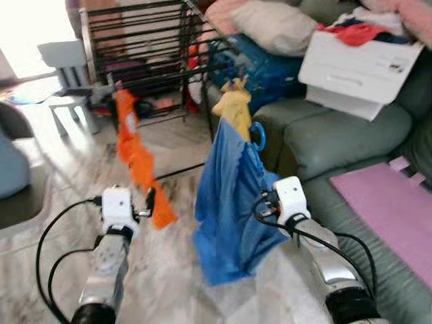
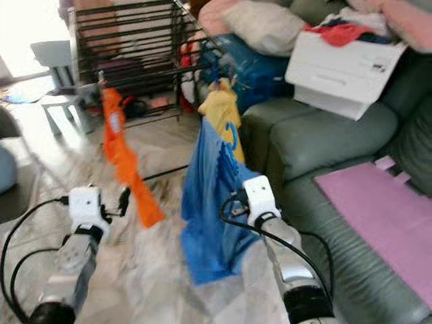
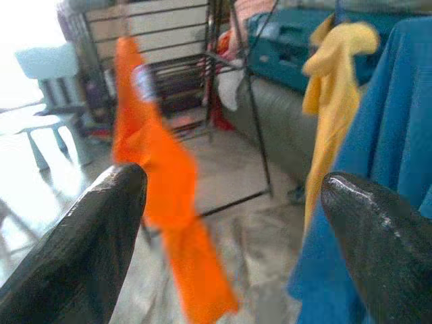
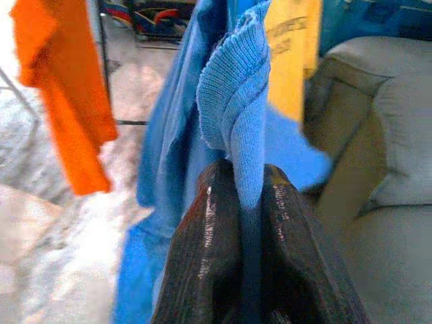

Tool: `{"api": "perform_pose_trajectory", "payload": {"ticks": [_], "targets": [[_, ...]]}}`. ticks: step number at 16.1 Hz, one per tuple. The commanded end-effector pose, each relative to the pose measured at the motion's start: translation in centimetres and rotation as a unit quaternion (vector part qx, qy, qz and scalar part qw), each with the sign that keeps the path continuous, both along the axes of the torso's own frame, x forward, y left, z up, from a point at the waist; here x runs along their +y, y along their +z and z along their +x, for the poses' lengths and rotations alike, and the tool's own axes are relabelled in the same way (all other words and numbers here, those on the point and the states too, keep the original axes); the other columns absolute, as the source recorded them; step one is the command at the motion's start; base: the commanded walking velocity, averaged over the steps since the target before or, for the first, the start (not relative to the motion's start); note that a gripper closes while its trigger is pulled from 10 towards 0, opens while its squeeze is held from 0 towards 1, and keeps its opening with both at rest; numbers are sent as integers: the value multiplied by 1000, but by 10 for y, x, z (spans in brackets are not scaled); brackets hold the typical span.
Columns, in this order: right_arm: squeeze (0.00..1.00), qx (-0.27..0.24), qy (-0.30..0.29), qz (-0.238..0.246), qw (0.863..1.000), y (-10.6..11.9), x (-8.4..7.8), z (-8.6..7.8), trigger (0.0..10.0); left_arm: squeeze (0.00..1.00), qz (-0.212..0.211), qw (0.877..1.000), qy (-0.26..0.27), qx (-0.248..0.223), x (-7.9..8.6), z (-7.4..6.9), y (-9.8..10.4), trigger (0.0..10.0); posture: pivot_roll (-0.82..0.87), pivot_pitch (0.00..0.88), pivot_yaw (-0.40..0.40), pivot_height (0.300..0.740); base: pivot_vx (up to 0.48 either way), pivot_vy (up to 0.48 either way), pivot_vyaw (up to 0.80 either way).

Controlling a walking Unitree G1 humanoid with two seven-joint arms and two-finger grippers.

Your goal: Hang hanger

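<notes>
Blue knit garment (image 4: 233, 101) hangs pinched between right gripper's (image 4: 250, 202) fingers (image 4: 209, 256).

Blue shirt (image 1: 229, 202) on a blue hanger (image 1: 259, 137), hook showing at its top right, draped long and limp, ribbed edge pinched between my right gripper's (image 4: 250, 202) fingers, near the drying rack (image 1: 145, 40), left of the couch.

Green sofa (image 1: 337, 135) (cluttered) beside pale, seemingly marbled floor (image 1: 175, 270), bright daylight.
</notes>
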State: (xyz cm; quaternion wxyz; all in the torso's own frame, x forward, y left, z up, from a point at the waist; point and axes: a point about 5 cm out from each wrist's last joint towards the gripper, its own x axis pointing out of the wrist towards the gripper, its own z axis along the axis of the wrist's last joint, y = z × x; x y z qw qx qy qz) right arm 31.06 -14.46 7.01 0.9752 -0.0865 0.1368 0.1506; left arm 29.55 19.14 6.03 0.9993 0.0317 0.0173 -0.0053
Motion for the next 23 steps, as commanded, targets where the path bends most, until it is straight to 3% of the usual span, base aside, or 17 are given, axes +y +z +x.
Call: {"api": "perform_pose_trajectory", "payload": {"ticks": [1, 6, 10, 15, 19, 23], "targets": [[0, -18, -3, 6, 1000, 10, -2, 4, 10000, 0, -1, 1000, -2, 18, 1, 0, -5, 10000, -173, 0, 27, 740, 375, 300, 406], [0, -5, 16, 6, 1000, 7, 4, 3, 10000, 0, -6, 1000, 8, 23, 1, 2, -5, 10000, -167, 0, 23, 740, 254, 369, 81], [0, -6, 9, 13, 1000, 5, 4, 0, 10000, 0, -1, 999, 22, 26, -2, -5, -9, 10000, -151, 0, 16, 740, 0, 466, 0], [0, -28, 11, 21, 999, 10, 8, 4, 10000, 0, 26, 999, -13, 26, -1, -19, 0, 10000, -104, 0, 16, 740, 0, 0, 0], [0, -32, -16, 25, 999, 10, 6, 2, 10000, 0, -2, 999, -5, 36, -5, -32, -3, 10000, -103, 0, 27, 740, 0, 0, 767], [0, -38, -57, 11, 998, 7, -1, 4, 10000, 0, -1, 999, 11, 45, -7, -27, -4, 10000, -110, 0, 37, 740, 0, 0, 252]]}}
